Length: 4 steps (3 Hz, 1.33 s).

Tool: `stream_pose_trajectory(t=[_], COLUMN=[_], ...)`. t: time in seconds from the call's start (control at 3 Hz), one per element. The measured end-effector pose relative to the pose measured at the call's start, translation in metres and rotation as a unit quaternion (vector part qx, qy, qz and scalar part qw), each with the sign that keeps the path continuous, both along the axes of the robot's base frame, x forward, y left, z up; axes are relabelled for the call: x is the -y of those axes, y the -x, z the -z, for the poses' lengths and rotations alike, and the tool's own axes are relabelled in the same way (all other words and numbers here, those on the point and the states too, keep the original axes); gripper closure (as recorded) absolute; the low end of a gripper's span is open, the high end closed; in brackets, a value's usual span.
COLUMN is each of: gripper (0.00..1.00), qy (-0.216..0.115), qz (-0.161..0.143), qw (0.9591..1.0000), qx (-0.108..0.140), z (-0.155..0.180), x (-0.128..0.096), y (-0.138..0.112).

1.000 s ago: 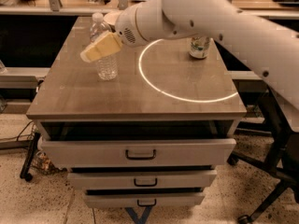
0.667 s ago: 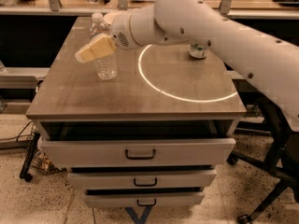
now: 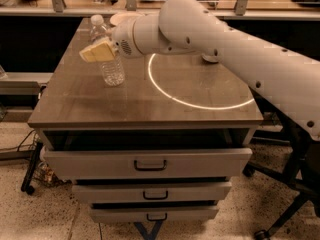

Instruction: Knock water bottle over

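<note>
Here, water bottle near upright, cap up, jaws at its shoulder.

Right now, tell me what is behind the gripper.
The water bottle stands on the table behind the gripper. Its white cap and ribbed lower body show; the gripper covers its middle, so contact cannot be judged.

Clear water bottle with white cap. Pale yellow gripper in front of the bottle's upper part, on a white arm. Brown wood-grain tabletop bears a bright white ring.
</note>
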<state>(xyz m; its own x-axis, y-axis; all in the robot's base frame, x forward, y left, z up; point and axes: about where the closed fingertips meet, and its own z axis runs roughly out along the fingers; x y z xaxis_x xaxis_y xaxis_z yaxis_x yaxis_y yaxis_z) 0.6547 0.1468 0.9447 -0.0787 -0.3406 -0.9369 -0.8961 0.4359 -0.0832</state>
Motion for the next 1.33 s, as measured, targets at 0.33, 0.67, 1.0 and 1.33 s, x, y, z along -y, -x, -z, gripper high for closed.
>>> stream_pose_trajectory(t=[0.33,0.67,1.0,1.33], gripper=[0.57,0.81,1.0,1.0], qy=[-0.005,-0.002,0.049,0.161], qz=[0.012,0.028,0.041,0.037], qw=[0.9999,0.9996,0.9974,0.9849], qx=[-0.001,0.004,0.033,0.05], z=[0.004,-0.006,-0.053,-0.076], x=[0.006,0.021,0.042,0.065], y=[-0.005,-0.013,-0.027,-0.043])
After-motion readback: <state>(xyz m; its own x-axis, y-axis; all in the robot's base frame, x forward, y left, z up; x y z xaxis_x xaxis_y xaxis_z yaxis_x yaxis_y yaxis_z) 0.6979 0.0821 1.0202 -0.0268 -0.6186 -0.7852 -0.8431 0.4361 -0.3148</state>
